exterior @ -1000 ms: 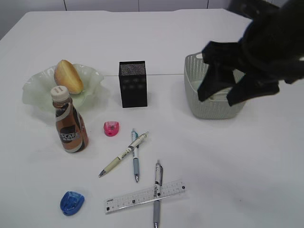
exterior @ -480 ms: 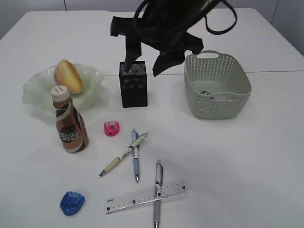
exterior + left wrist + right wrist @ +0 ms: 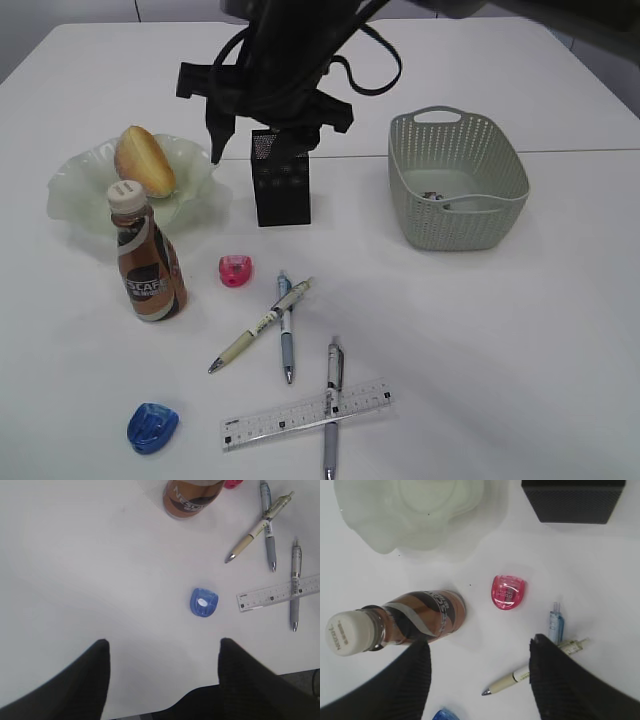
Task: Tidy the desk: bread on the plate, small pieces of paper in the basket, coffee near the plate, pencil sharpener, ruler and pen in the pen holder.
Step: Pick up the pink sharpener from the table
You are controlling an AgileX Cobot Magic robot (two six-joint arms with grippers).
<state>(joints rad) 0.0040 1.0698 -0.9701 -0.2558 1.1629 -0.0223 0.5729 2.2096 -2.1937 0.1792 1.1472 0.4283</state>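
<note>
Two claws spread, empty: my right gripper (image 3: 477, 672) hung above the pink sharpener (image 3: 508, 592), presumably targeting it; left gripper (image 3: 162, 667) waited near.

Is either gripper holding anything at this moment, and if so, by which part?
Nothing is held. The left gripper and the right gripper both have open, empty jaws above the desk.

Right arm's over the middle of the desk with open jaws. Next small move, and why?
Probably lower the right gripper onto the pink sharpener. It is open and empty, and the sharpener lies loose on the desk just ahead of its fingers, clear of the coffee and the pens. The bread is already on the plate, and the pen holder stands close by.
</note>
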